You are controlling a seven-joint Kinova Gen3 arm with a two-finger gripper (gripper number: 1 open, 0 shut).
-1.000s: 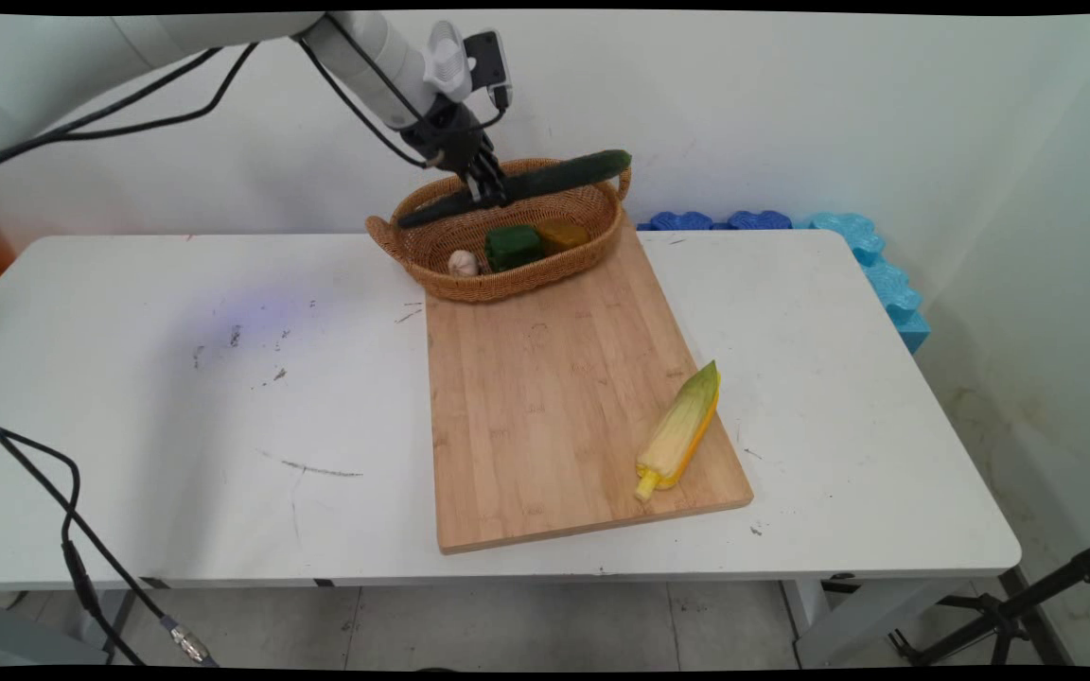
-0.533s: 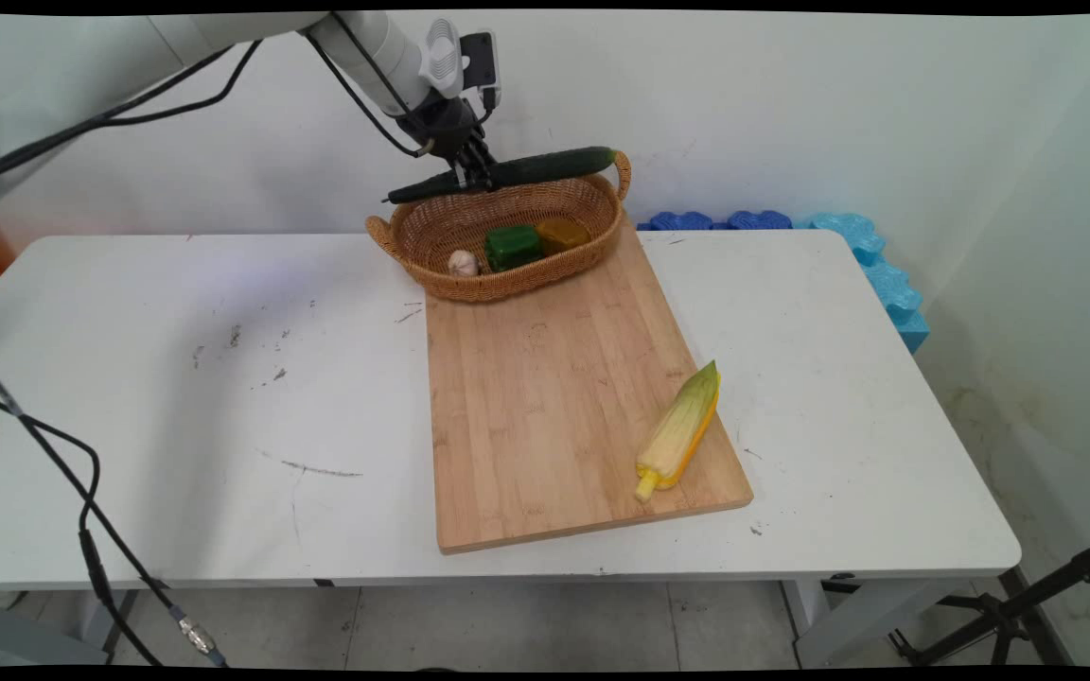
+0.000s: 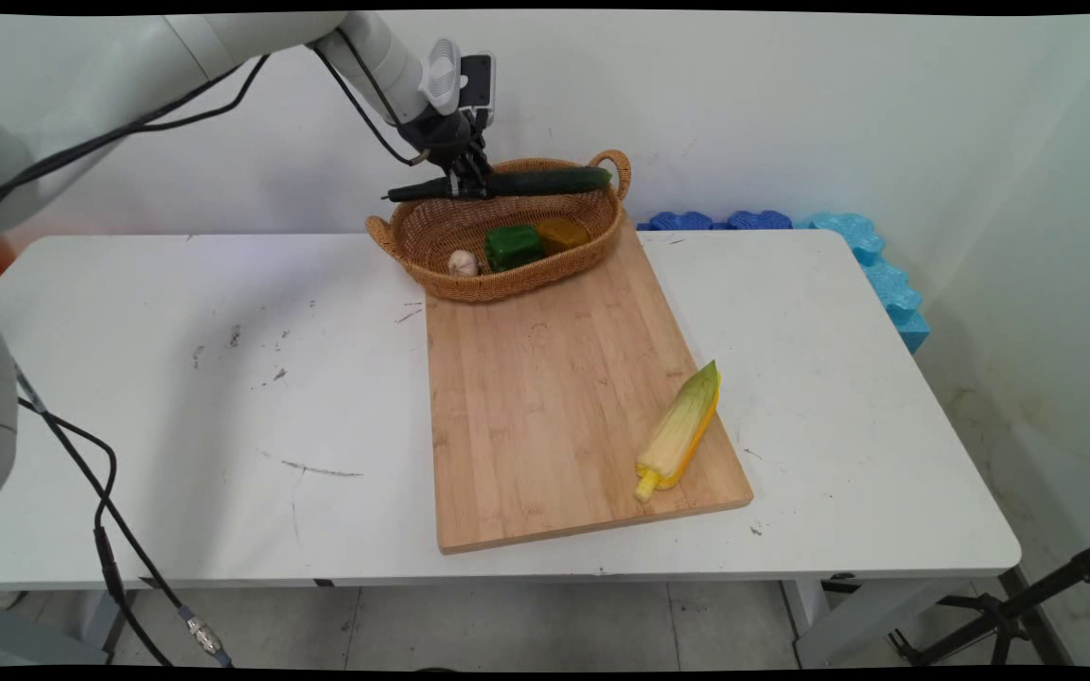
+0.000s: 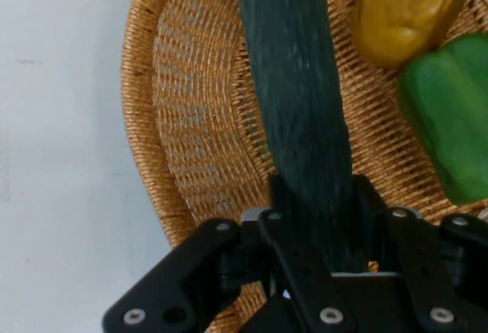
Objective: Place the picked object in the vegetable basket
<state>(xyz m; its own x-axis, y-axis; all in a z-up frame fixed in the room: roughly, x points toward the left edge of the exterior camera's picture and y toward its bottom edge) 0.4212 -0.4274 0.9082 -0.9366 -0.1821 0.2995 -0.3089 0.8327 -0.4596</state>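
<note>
My gripper (image 3: 466,182) is shut on a long dark green cucumber (image 3: 507,183), held nearly level just above the back rim of a woven basket (image 3: 431,248) at the table's far middle. In the hand view the cucumber (image 4: 297,104) runs up from between my fingers (image 4: 305,219) over the basket's weave (image 4: 191,120). Inside the basket lie a green pepper (image 3: 512,247), a brownish-yellow vegetable (image 3: 561,234) and a pale garlic bulb (image 3: 462,263). The pepper (image 4: 450,120) and the yellow vegetable (image 4: 408,9) show at the hand view's right.
A wooden cutting board (image 3: 554,397) runs from the basket toward the near edge, with an ear of corn (image 3: 680,431) at its right side. Blue foam pieces (image 3: 848,246) lie along the wall at the right. Black cables (image 3: 100,511) hang at the left.
The cucumber has come down toward the basket in my gripper and levelled from a slant to almost horizontal. The hand has shifted a little left and down.
</note>
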